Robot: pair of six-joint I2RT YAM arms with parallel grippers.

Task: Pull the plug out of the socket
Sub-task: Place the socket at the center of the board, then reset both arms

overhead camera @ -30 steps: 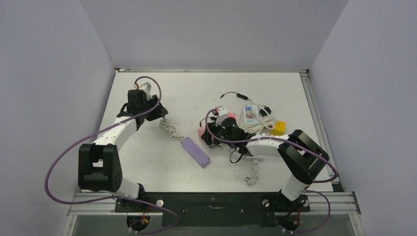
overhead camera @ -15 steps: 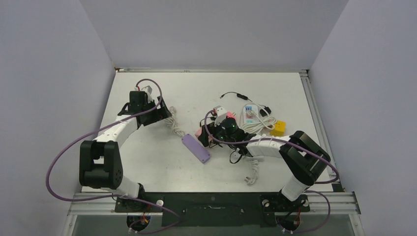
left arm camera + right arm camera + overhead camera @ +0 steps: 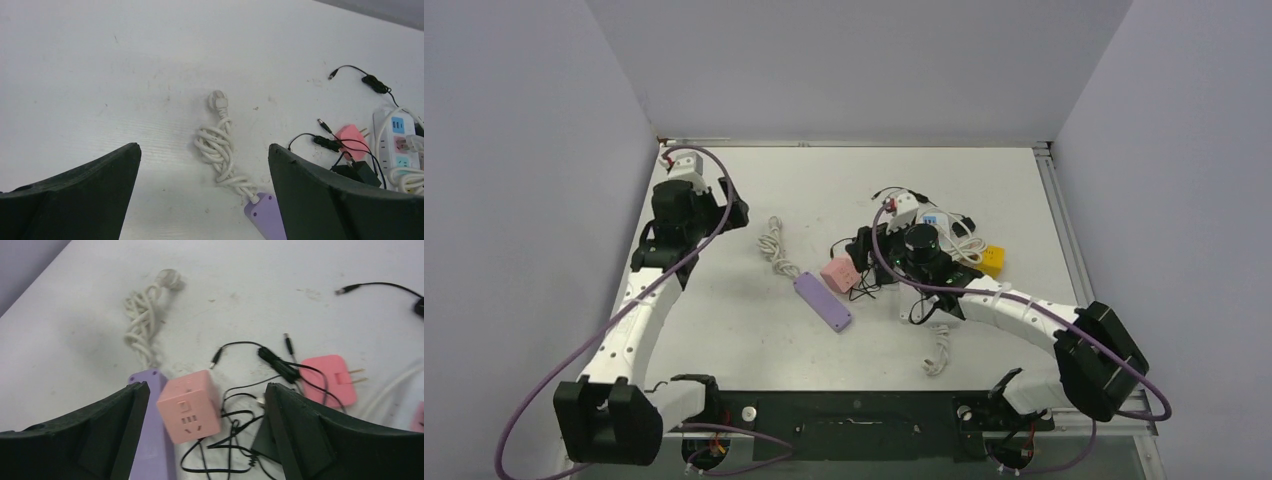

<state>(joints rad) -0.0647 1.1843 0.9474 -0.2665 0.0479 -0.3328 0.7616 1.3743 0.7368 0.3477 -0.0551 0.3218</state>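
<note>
Right wrist shows one pink cube socket (image 3: 190,405) and one pink plug (image 3: 327,380).

The socket is a small pink cube (image 3: 190,405) sitting on the table just beside the cord end of the purple power strip (image 3: 822,303), with a slotted face turned upward and nothing plugged into it. The plug (image 3: 327,379) is a flat pink square lying on its side, well apart from the cube. Both metal prongs are bare and point away from it.
</note>
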